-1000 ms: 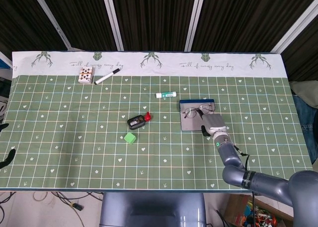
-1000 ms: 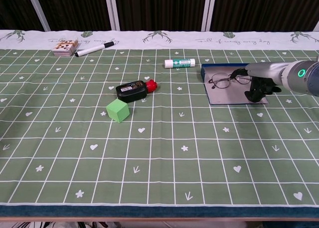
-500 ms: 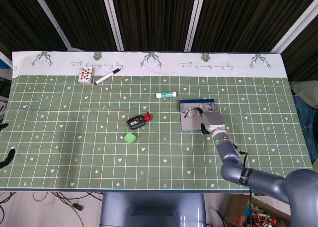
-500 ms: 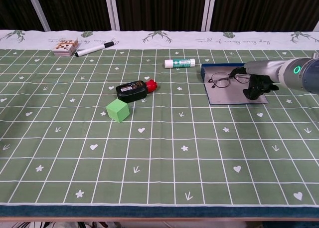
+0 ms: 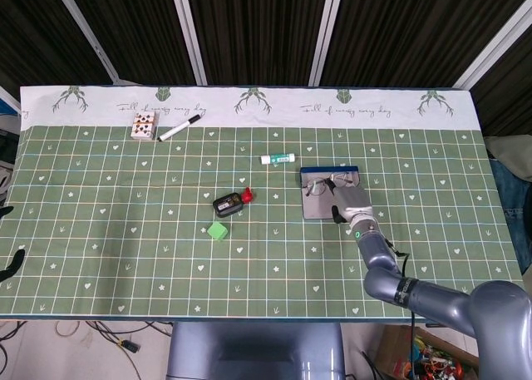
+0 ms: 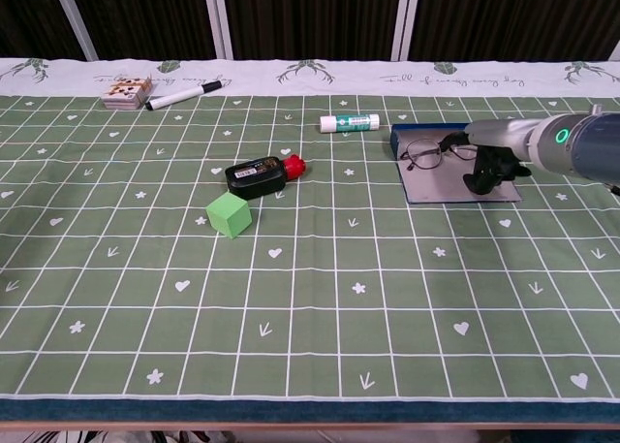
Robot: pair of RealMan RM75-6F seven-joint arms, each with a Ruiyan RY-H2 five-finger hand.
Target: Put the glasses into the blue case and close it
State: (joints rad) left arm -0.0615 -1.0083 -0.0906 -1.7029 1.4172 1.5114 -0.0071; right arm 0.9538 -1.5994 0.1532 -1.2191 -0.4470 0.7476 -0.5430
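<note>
Right of the surface's middle, right hand [image 6: 489, 162] fingers curl over glasses [image 6: 436, 153] in open blue case [image 6: 455, 181], grip unclear; seat them flat before closing.

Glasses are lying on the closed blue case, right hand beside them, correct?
Not quite. The case is open: the chest view shows the glasses lying on its grey inside, with the right hand beside them.

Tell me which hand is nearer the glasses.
Right. The right hand is over the open case, at the right end of the glasses. The left hand appears at the far left edge of the head view.
</note>
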